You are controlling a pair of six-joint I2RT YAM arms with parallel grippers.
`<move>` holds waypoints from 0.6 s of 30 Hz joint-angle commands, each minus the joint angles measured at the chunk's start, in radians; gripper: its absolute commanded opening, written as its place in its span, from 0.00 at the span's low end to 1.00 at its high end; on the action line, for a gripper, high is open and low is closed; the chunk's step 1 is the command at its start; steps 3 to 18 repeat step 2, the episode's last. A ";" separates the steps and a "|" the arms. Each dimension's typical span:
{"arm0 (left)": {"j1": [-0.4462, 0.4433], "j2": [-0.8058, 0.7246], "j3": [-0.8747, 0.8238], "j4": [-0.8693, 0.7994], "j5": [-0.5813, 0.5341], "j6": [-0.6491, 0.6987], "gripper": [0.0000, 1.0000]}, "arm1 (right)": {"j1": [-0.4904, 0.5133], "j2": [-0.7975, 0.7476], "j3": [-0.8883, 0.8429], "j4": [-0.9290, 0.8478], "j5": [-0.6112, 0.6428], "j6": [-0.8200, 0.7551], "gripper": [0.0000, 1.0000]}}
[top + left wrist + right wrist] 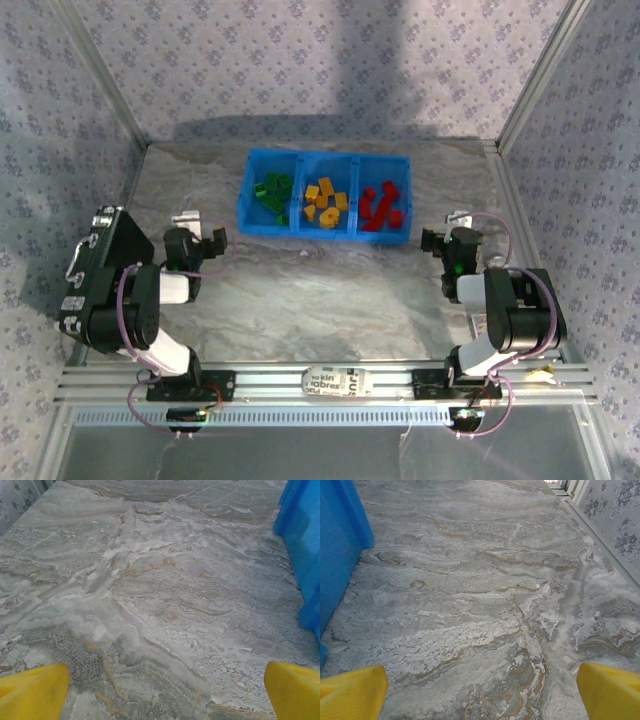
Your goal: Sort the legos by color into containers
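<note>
Tray (322, 233) sat far-centre on desk (330, 290): green legos (273, 195) in left compartment, yellow legos (326, 203) middle, red legos (382, 207) right. Left gripper (165, 687) and right gripper (482, 687) both spread apart, flanking tray.

tray (322, 233) blue | legos (327, 203) green, yellow, red | table (310, 300) grey-marbled | walls (300, 60) floral

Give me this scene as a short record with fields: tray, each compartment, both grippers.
tray: bright blue rectangular plastic tray, three compartments, on grey marbled table
left compartment: green plastic legos
middle compartment: yellow-orange plastic legos
right compartment: red plastic legos
left gripper: open, empty, left of tray
right gripper: open, empty, right of tray
other: black case with metal handle, at table's left edge
</note>
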 commanded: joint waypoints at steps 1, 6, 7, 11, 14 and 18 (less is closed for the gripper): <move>0.006 -0.009 0.023 -0.002 0.026 0.009 1.00 | 0.002 -0.006 0.013 0.019 -0.002 0.010 0.99; 0.004 -0.010 0.024 0.000 0.026 0.010 1.00 | 0.002 -0.005 0.012 0.019 -0.003 0.010 0.99; 0.004 -0.010 0.024 0.000 0.026 0.010 1.00 | 0.002 -0.005 0.012 0.019 -0.003 0.010 0.99; 0.004 -0.010 0.024 0.000 0.026 0.010 1.00 | 0.002 -0.005 0.012 0.019 -0.003 0.010 0.99; 0.004 -0.010 0.024 0.000 0.026 0.010 1.00 | 0.002 -0.005 0.012 0.019 -0.003 0.010 0.99; 0.004 -0.010 0.024 0.000 0.026 0.010 1.00 | 0.002 -0.005 0.012 0.019 -0.003 0.010 0.99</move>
